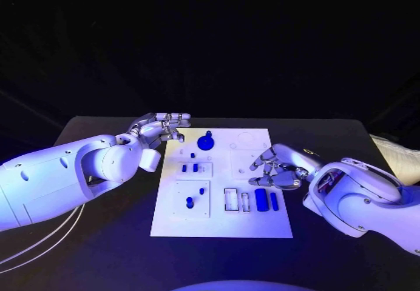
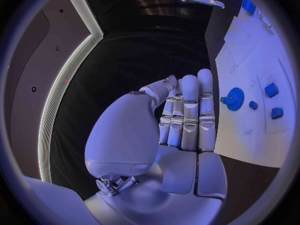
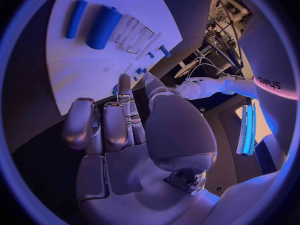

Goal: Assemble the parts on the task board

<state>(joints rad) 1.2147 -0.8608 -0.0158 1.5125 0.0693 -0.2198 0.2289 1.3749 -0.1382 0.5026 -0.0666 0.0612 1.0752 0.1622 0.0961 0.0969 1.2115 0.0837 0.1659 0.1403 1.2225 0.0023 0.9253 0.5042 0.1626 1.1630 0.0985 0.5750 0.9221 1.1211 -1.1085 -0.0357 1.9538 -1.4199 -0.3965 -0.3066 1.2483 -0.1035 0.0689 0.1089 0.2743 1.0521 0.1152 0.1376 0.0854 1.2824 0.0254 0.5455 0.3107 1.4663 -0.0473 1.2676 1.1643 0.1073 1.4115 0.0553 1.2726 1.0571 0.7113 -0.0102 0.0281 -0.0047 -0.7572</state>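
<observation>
The white task board lies mid-table. A blue gear stands near its far edge, two small blue blocks sit left of centre, and two blue pegs stand in the near-left plate. A thick blue cylinder and a thinner one lie at the near right. My left hand hovers at the board's far left corner, fingers straight and holding nothing. My right hand hangs over the board's right side just beyond the cylinders, fingers loosely bent and holding nothing.
The black table surrounds the board, with bare room in front and at both sides. The left wrist view has the gear and blocks to the right of my fingers. The right wrist view has both cylinders ahead of my fingers.
</observation>
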